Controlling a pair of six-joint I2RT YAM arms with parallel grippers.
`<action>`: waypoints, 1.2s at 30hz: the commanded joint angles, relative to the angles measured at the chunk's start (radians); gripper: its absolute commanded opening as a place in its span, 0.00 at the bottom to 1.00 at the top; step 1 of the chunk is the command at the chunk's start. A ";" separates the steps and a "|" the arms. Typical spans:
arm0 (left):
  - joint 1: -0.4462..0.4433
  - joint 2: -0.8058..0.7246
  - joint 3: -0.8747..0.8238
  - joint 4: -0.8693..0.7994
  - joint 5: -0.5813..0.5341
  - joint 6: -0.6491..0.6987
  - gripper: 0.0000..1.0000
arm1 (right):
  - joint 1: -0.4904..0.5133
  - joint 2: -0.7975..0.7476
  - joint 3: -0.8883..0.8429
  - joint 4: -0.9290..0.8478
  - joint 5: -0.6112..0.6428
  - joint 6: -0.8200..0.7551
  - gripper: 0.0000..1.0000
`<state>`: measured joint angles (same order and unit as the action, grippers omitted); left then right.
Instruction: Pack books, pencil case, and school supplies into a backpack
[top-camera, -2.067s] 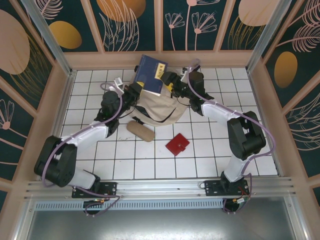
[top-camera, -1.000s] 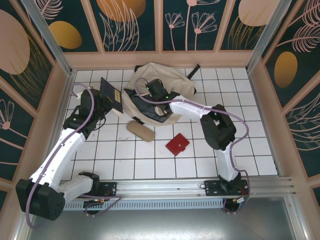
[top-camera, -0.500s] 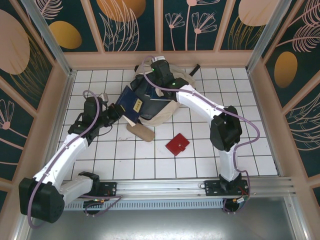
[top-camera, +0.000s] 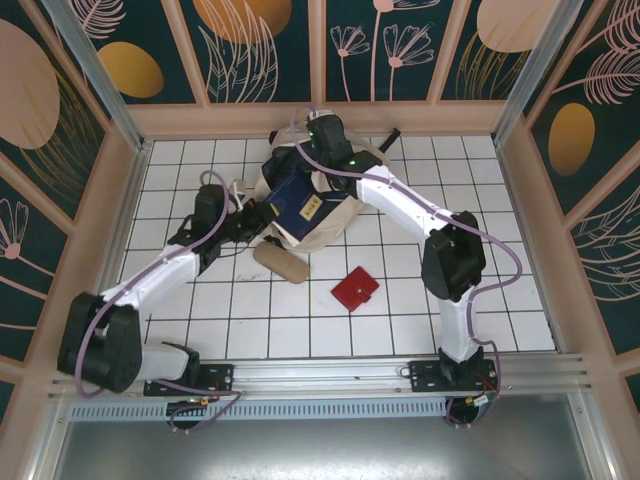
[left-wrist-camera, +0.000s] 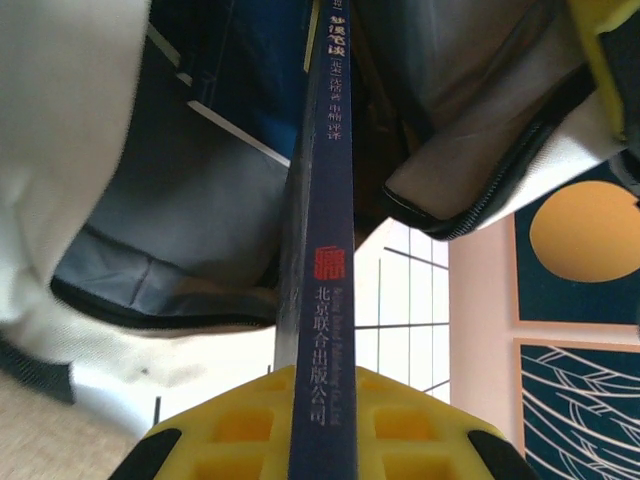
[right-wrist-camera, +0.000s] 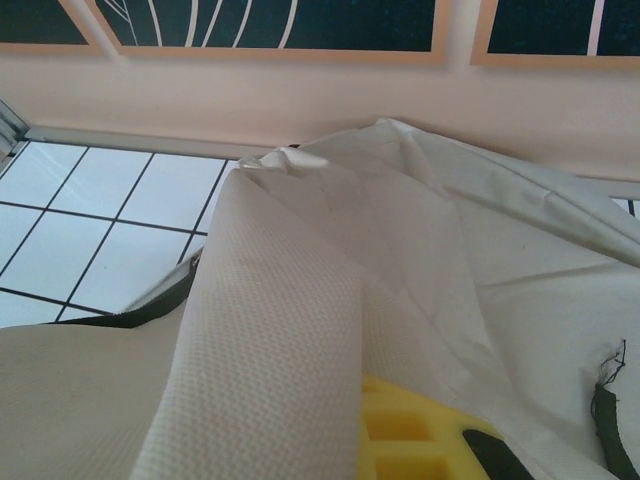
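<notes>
Navy book (left-wrist-camera: 325, 200) moved deeper into backpack (top-camera: 335, 218); left hand (left-wrist-camera: 318, 430) clenched on book, right hand (right-wrist-camera: 360, 410) gripping backpack fabric.

You had one backpack (top-camera: 322, 232) out there, one navy book (top-camera: 295, 195) that could be counted for sure, one tan pencil case (top-camera: 282, 262), one red case (top-camera: 355, 289).
</notes>
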<state>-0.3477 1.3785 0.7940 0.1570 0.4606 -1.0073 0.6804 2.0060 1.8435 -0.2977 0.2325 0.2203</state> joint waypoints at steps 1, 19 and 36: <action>-0.034 0.085 0.082 0.210 0.011 -0.063 0.00 | -0.005 -0.064 0.028 0.048 -0.038 0.031 0.06; -0.148 0.498 0.247 0.526 -0.342 -0.255 0.00 | -0.044 -0.180 -0.117 0.103 -0.176 0.138 0.06; -0.148 0.713 0.463 0.467 -0.512 -0.352 0.35 | -0.061 -0.206 -0.194 0.119 -0.246 0.218 0.07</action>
<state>-0.4953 2.0907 1.2396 0.6086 0.0010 -1.3159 0.6186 1.8679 1.6588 -0.2646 0.0055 0.4038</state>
